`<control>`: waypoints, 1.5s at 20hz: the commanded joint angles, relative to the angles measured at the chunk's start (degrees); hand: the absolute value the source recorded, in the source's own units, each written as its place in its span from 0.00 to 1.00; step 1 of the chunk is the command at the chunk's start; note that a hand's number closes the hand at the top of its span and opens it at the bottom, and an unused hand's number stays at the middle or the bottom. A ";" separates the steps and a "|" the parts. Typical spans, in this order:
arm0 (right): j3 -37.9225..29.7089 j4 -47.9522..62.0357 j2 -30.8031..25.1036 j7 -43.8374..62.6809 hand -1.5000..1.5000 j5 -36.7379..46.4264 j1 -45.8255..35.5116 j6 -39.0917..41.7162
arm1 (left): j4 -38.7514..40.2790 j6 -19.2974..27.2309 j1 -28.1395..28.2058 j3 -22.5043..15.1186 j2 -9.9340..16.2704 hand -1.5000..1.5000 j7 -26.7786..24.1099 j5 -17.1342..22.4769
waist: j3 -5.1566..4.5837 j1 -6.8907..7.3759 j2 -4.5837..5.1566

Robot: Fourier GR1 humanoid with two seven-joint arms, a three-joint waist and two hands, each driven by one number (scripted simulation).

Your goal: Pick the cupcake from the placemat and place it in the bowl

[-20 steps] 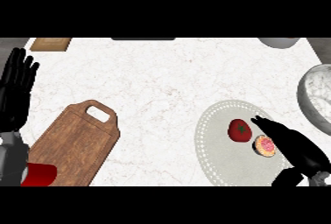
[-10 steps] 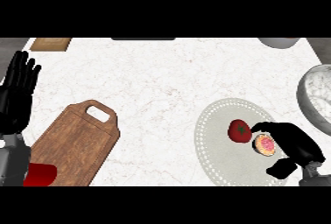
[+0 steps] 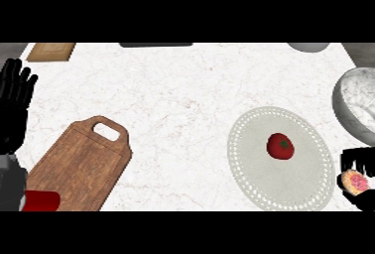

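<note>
Pink-frosted cupcake (image 3: 356, 181) in curled right hand (image 3: 359, 166) | lacy oval placemat (image 3: 253, 149) | left hand (image 3: 15, 99) open

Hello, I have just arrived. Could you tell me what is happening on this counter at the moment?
The robot's right hand, at the view's lower right edge, has its fingers curled round the pink cupcake, beside the placemat's right edge. A tomato lies on the placemat. The marble bowl, the cupcake's goal, sits at the right edge, beyond the hand. The left hand rests open at the left edge, above a wooden cutting board.
</note>
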 commanded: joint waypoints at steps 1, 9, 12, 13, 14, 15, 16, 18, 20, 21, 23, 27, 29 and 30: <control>-12.36 9.84 -10.98 -5.49 1.00 -3.40 4.60 -0.50 | -0.09 0.79 1.09 1.89 0.47 0.50 -0.30 0.46 | 0.51 -2.68 0.27; -27.00 30.00 -24.54 -19.88 1.00 -8.46 6.23 -3.18 | -0.75 0.30 1.12 0.89 -0.33 0.50 0.06 0.74 | 0.86 -1.29 0.27; -30.86 36.66 -27.99 -24.67 1.00 -8.59 6.01 -7.56 | 0.01 -0.25 1.28 0.86 -0.58 0.50 -1.34 0.89 | 0.79 -0.40 0.43; -32.57 39.13 -29.66 -26.86 1.00 -9.25 6.53 -7.96 | -0.13 -1.19 2.18 0.99 -0.32 0.50 -1.83 1.27 | 0.70 -0.18 0.24; -34.25 40.75 -31.56 -27.21 1.00 -10.57 4.35 -7.29 | -0.06 -1.46 0.64 0.70 0.62 0.50 -0.66 1.08 | 0.73 0.41 0.37; -35.04 42.84 -31.61 -31.27 1.00 -10.78 6.09 -8.88 | 0.42 -0.66 0.63 1.52 0.44 0.50 -1.46 1.03 | 0.73 -0.47 0.21; -35.89 44.59 -33.42 -31.91 1.00 -11.19 5.02 -8.36 | 0.18 -0.26 0.08 0.61 -0.17 0.50 -0.78 0.64 | 0.78 0.11 0.33; -38.17 47.43 -37.01 -37.54 1.00 -14.41 3.59 -3.78 | 0.28 -1.36 -0.01 1.18 0.87 0.50 -0.65 1.32 | 0.59 0.63 0.11; -40.43 49.91 -37.59 -44.22 1.00 -16.79 3.85 -2.87 | 0.49 -1.53 1.54 1.27 0.53 0.50 -1.07 1.34 | 0.55 0.32 -0.22; -41.30 51.43 -39.03 -44.86 1.00 -17.28 2.51 -2.73 | 0.41 -0.89 1.49 -0.23 -1.08 0.50 -2.04 0.37 | 0.53 0.86 0.02; -42.74 52.97 -42.35 -49.93 1.00 -18.37 2.53 -0.72 | 1.07 0.49 -1.22 0.07 -0.49 0.50 -0.56 -0.18 | 0.53 0.07 0.04; -44.27 57.01 -45.96 -52.03 1.00 -22.24 -0.72 7.10 | -0.35 0.43 -1.13 -0.63 -0.71 0.50 0.26 -0.27 | 0.34 1.69 0.02; -44.46 57.91 -46.63 -52.89 1.00 -24.18 -1.71 10.94 | 0.70 -1.47 -0.35 0.03 -0.19 0.50 -0.97 0.99 | 0.33 1.77 -0.01; -43.79 57.15 -45.68 -52.50 1.00 -25.40 -3.16 13.62 | 1.95 -0.34 -2.01 -0.45 -0.68 0.50 -0.09 0.31 | 0.23 1.65 0.14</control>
